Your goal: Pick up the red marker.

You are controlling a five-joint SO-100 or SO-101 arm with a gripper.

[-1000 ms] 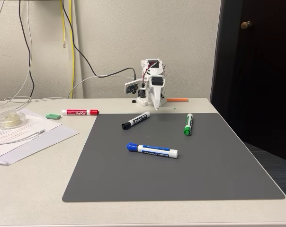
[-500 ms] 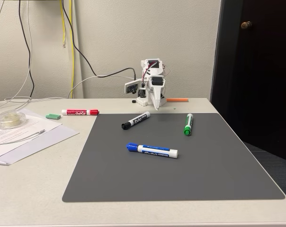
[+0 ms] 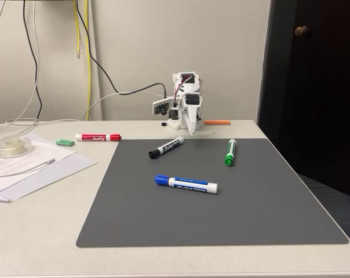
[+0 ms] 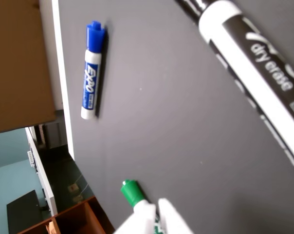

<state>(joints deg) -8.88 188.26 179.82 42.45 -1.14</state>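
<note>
While the white end effector [image 3: 190, 131] hangs folded at centre frame, fingers apparently together, the red-capped white-barrelled marker [image 3: 98, 137] lies left on the pale bench [image 3: 42, 226]; swing left, open wide, straddle its barrel.

Off-white wall [image 3: 233, 52] behind beige table [image 3: 42, 231]; dark door [image 3: 320, 87] at right; cables [image 3: 91, 52] hang down wall.

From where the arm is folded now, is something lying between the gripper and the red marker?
Nothing visible blocks the way. In the fixed view the red marker lies on bare table, left of the gray mat. The gripper points down near the arm's base. The black marker lies nearer the camera, off that line.
</note>
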